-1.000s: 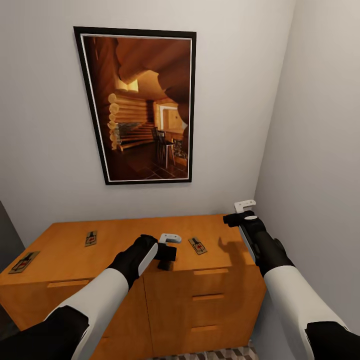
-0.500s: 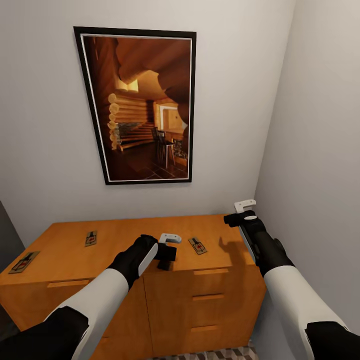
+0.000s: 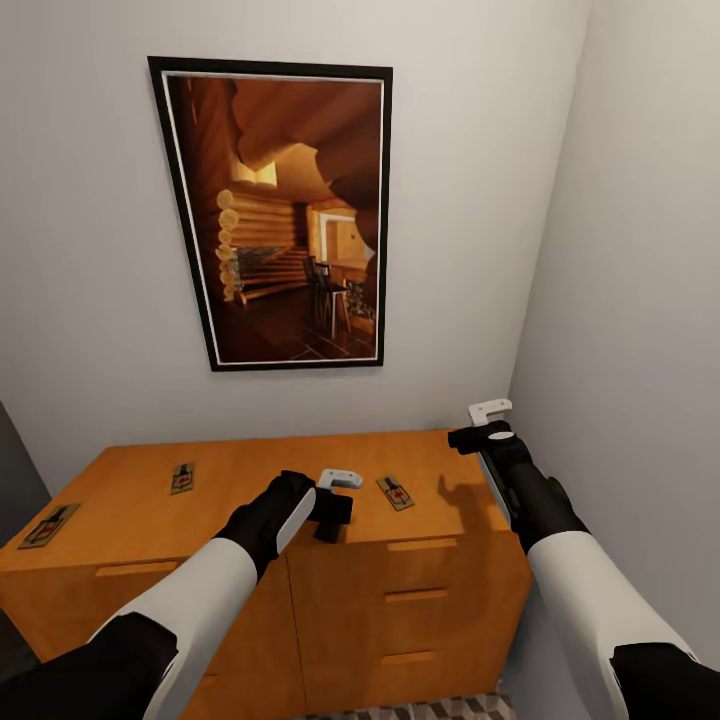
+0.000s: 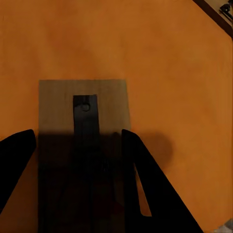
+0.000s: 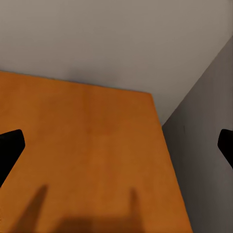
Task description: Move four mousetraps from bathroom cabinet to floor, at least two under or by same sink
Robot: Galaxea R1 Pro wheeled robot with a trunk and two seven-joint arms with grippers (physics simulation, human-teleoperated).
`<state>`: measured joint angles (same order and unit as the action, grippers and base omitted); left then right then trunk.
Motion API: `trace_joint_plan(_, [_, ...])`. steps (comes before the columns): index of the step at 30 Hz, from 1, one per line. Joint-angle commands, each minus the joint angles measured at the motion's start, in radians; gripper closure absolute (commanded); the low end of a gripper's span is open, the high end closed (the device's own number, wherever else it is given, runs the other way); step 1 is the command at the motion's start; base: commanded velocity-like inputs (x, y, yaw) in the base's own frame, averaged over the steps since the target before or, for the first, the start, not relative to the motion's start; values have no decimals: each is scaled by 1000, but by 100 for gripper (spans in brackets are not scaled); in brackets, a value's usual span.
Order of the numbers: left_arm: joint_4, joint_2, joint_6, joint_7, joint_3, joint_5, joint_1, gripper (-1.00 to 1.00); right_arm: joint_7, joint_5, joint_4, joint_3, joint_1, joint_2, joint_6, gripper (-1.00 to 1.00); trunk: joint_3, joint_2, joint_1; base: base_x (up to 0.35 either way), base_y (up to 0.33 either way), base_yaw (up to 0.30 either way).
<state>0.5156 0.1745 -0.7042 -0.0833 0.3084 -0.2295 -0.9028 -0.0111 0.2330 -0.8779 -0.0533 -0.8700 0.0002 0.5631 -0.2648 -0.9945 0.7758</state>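
The orange-brown cabinet [image 3: 140, 525] stands against the wall. Three mousetraps lie on its top: one at the far left [image 3: 47, 525], one further back [image 3: 182, 477], one right of centre [image 3: 395, 492]. My left gripper [image 3: 332, 515] points down at the top's front edge. In the left wrist view its fingers [image 4: 145, 184] press against both long edges of another mousetrap [image 4: 82, 111], which lies flat on the wood. My right gripper [image 5: 119, 145] hangs open over the cabinet's back right corner [image 3: 470, 440], holding nothing. The sink is out of view.
A large framed picture [image 3: 280, 210] hangs on the wall above the cabinet. The side wall [image 3: 640, 300] runs close beside my right arm. Drawer fronts [image 3: 420, 595] face me at the cabinet's right. A strip of cube-patterned floor [image 3: 430, 710] shows below.
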Motion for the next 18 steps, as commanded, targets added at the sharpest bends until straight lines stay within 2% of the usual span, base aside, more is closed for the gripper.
trace_joint_plan(1, [-77, 0, -6, 0, 1, 2, 0, 100, -1, 5, -1, -2, -1, 0, 6, -100, 2, 6, -4, 0, 0, 0])
trace_joint_plan(18, [-58, 0, -4, 9, 1, 0, -1, 100, 0, 0, -1, -2, -1, 0, 6, -100, 55, 125, -69, 0, 0, 0])
